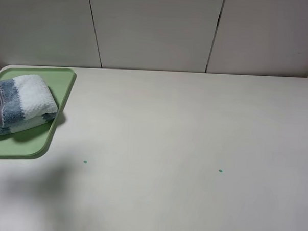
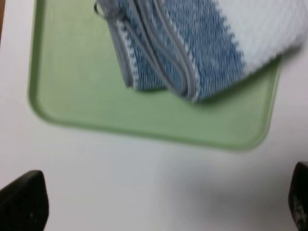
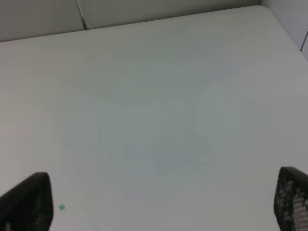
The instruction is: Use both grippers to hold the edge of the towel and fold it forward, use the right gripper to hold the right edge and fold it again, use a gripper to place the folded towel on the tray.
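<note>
— Where's the towel [image 1: 22,104] ended up?

— Folded into a thick bundle, lying on the tray [image 1: 63,88] at the far left of the table [image 1: 183,147]. Its pale stripe faces the middle of the table, the blue-grey stripes and the stacked hems face the left edge. One corner hangs just over the tray's right rim.

— And the arms?

— You can't see either one from up high, only a soft shadow on the table in front of the tray. The left gripper [image 2: 159,204] hangs over bare table just beside the tray's rim, fingers [image 2: 24,202] spread wide, nothing between them. It touches neither towel nor tray.

— The right one?

— The right gripper [image 3: 159,202] is well apart from all that, over empty white table, fingers [image 3: 29,202] also spread wide and holding nothing. A small green dot [image 3: 61,207] on the table sits near one fingertip.
</note>
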Tool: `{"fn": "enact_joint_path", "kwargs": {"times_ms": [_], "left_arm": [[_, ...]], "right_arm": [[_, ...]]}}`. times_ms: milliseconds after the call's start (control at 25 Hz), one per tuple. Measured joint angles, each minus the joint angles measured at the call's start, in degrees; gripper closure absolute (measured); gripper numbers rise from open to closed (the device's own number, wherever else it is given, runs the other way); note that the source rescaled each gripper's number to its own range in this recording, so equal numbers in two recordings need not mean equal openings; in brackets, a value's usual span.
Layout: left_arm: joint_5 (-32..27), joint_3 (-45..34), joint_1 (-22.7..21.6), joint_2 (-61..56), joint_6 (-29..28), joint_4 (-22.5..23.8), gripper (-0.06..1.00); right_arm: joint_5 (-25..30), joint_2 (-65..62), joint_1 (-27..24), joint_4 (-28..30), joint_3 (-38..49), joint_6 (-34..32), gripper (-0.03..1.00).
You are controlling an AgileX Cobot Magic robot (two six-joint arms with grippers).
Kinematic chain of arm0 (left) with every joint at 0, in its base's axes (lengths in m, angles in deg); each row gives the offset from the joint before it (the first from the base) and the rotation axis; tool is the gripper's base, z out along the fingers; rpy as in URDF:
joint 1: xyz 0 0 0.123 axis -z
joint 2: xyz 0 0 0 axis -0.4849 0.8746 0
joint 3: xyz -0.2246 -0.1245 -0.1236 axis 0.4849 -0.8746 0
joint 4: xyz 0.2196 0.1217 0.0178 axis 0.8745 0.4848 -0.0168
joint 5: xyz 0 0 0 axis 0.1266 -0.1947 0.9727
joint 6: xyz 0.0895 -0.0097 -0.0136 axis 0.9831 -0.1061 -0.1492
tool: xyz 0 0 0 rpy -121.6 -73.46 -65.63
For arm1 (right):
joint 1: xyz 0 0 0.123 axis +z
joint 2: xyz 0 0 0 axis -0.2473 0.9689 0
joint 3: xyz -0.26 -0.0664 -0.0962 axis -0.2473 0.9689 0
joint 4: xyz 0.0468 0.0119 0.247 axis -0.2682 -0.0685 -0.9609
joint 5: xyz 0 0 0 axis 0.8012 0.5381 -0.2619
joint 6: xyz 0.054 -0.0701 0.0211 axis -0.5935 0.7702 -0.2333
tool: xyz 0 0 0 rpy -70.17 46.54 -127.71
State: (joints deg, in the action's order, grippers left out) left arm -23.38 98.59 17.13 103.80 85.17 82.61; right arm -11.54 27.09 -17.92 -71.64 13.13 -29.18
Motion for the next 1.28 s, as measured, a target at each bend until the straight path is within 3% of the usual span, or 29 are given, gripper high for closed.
{"fn": "enact_joint_path", "kwargs": {"times_ms": [240,760,1120,1280], "left_arm": [[-7.9,0.0,-0.11,-7.94,4.26,-2.9,-0.05],[-8.09,-5.13,-0.11,-33.52,16.04,-11.77,-0.05],[-8.04,-15.59,0.13,-56.91,16.06,-14.86,-0.05],[-6.35,-21.32,3.2,-65.34,16.06,-14.93,-0.05]], "right_arm": [[0.0,0.0,0.0,0.0,0.0,0.0,-0.03],[0.0,0.0,0.0,0.0,0.0,0.0,-0.03],[0.0,0.0,0.0,0.0,0.0,0.0,-0.03],[0.0,0.0,0.0,0.0,0.0,0.0,-0.03]]}}
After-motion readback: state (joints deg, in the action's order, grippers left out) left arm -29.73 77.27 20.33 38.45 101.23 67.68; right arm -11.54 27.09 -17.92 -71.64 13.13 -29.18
